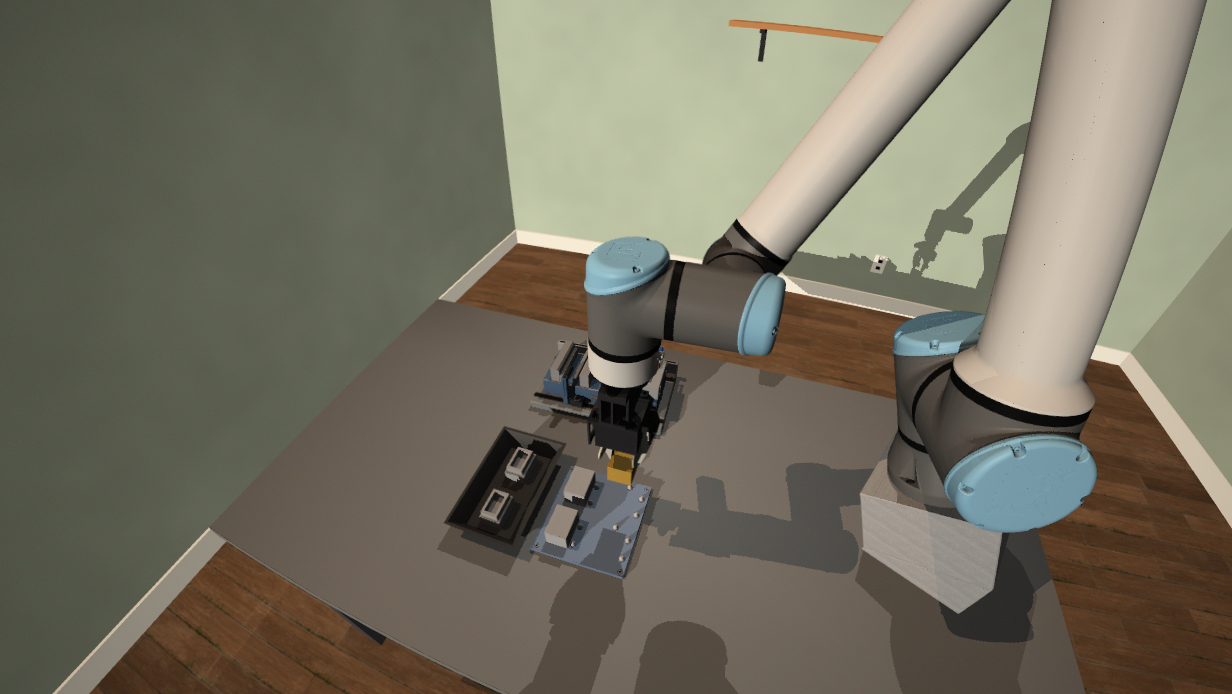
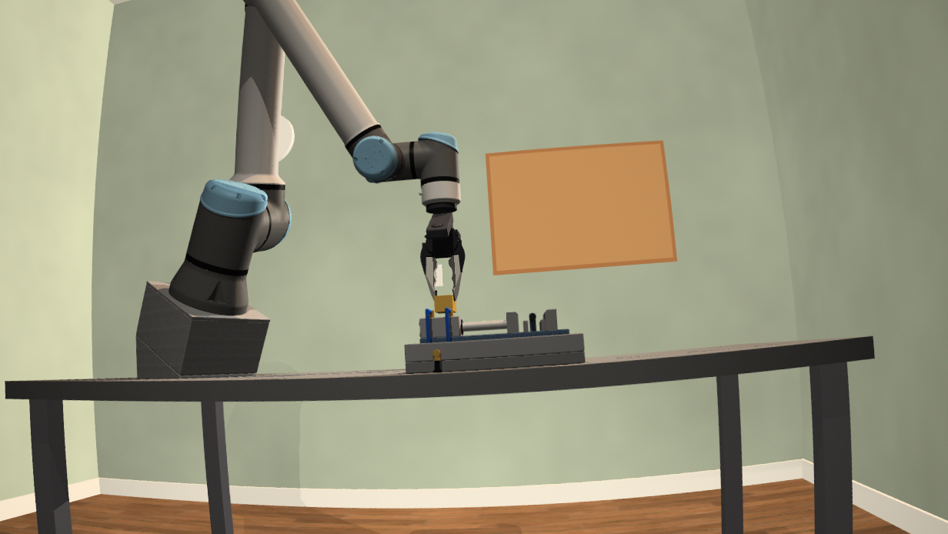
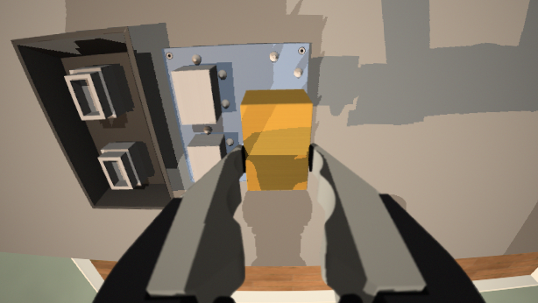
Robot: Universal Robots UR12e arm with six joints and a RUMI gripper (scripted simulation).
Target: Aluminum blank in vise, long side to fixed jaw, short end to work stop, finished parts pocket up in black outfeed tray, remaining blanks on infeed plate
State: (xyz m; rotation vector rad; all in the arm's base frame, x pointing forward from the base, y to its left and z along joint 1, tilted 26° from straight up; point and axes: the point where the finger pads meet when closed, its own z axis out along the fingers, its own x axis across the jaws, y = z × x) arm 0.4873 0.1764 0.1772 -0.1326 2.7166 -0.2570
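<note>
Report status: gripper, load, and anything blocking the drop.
Gripper shut on the yellow block, held above the near edge of the pin plate. Two gray blocks fill its left side; right side open, pins to dodge.

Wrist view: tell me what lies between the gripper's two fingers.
A yellow brass block, pinched at its near end by the gripper. It hangs above the pinned plate, as the wrist view shows.
</note>
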